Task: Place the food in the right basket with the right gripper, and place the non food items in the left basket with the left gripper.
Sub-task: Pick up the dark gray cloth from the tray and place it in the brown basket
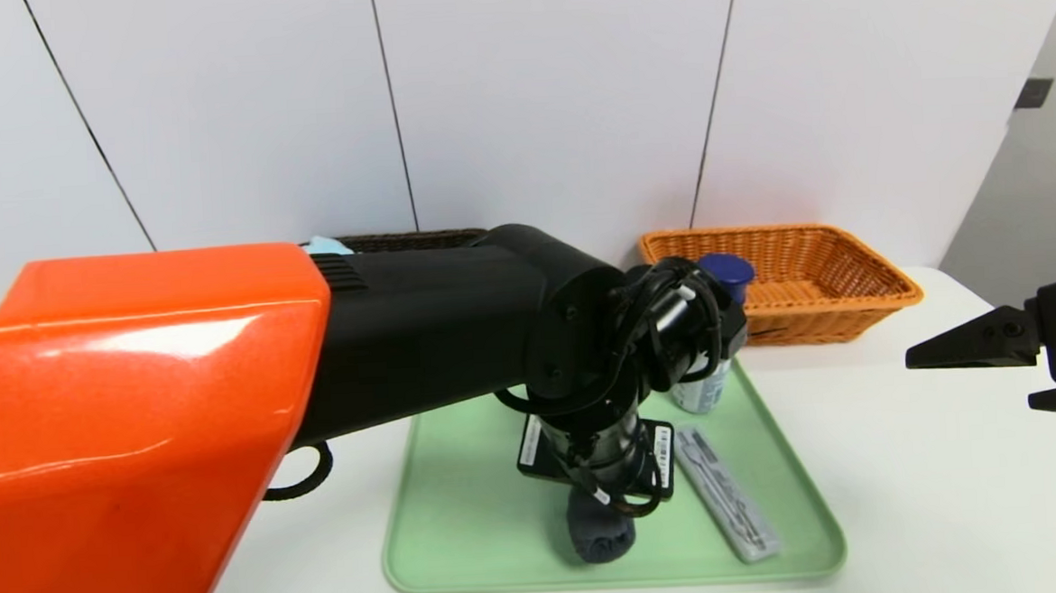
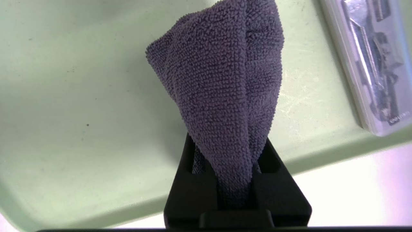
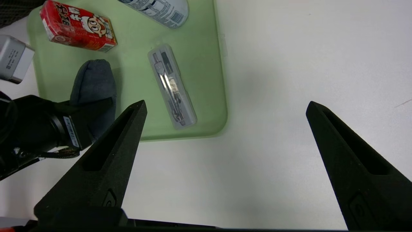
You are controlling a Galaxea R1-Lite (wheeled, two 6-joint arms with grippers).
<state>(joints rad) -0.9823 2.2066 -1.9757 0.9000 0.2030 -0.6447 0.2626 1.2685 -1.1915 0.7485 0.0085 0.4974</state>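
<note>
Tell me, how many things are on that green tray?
4. A grey cloth at the near edge, clamped in the left gripper; a clear compass case beside it; a red drink carton and a blue-capped bottle at the back. The arm may hide more.

1. The cloth, pinched between the left gripper's fingers, is a dark grey, looped, nubbly microfibre, matt.
2. The tray under that gripper is pale green plastic, smooth, faintly scuffed.
3. The compass case, just beside the cloth, is clear glossy plastic with shiny metal parts inside.
4. The drink carton, beyond the cloth, is printed red paperboard with a slight sheen.
5. The right gripper's fingers look like matt black, finely grained plastic.
6. The right basket, ahead of it, is woven orange wicker.
</note>
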